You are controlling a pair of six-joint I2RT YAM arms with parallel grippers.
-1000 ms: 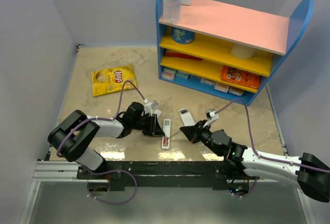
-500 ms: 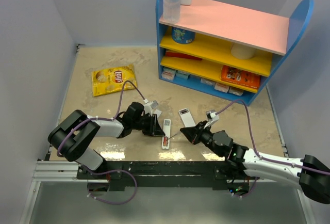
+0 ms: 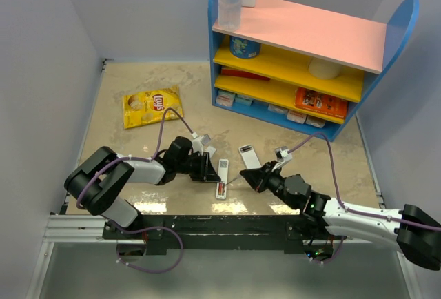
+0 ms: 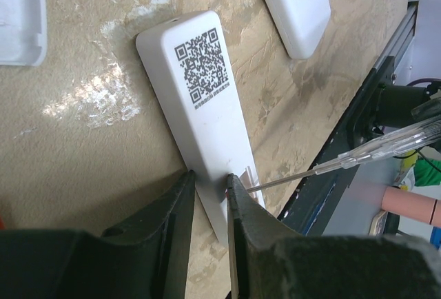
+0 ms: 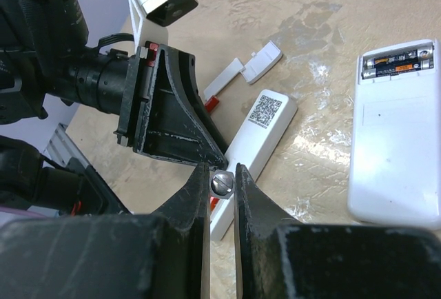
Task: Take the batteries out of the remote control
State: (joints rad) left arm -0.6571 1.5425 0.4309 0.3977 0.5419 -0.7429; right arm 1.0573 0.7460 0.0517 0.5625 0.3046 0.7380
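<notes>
A slim, long white plastic remote control [image 4: 207, 106] lies back-up on the tan, mottled counter [image 3: 138, 78], its printed square code facing the camera. The left end effector [image 4: 209, 180] clamps the bar toward its near end between two black fingers. From the opposite side, the right end effector [image 5: 220, 171] is clenched on a thin metal probe with a clear plastic handle [image 4: 344, 160]. The probe's tip meets the remote control's near end right beside the left end effector's fingers. In the overhead view a sliver of a red-orange battery [image 3: 220, 191] shows at that same end of the remote control. A wider, rounded white slab-like device [image 5: 393, 127], its own dark cells exposed, rests just beyond the remote control, apart from both arms.
</notes>
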